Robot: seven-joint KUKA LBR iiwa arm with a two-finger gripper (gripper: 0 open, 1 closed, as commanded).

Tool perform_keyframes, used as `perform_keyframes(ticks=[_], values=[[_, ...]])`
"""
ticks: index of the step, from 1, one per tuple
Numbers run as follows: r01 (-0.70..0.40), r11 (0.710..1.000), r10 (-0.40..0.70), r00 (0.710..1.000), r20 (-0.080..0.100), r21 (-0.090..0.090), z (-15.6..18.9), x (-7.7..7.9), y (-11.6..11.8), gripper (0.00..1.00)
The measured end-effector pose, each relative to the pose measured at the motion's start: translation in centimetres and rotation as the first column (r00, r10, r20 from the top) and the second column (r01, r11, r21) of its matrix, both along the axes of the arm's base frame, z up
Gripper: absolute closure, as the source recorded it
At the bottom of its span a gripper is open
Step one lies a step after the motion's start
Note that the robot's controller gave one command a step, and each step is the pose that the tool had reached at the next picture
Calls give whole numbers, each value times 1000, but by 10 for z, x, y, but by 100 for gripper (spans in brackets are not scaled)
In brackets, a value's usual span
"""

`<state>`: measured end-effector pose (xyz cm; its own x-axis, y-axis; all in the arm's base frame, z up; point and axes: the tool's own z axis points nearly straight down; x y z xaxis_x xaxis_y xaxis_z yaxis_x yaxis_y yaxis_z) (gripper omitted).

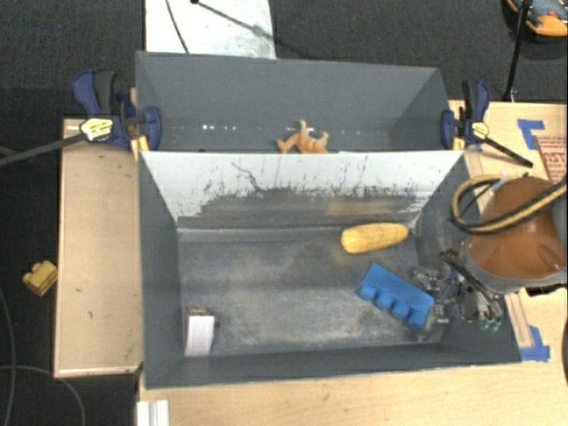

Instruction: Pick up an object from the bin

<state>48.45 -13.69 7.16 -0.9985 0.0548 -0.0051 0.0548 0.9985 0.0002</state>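
A blue ridged block [393, 294] is seen just left of the end effector [442, 305], and its near end is in plain view. Whether the end effector is clenched or released cannot be told. A yellow corn cob [374, 236] is placed up-left of it, and a small white piece [201, 331] is seen far to its left.

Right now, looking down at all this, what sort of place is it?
Probably a robotics lab test station: a grey metal bin holds loose props, a yellow corn cob and a blue block, and a cabled robot gripper hangs by the block.
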Motion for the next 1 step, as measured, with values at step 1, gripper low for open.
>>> perform_keyframes(ticks=[1], values=[[121,993,-121,993,-5,0,14,0,46,100]])
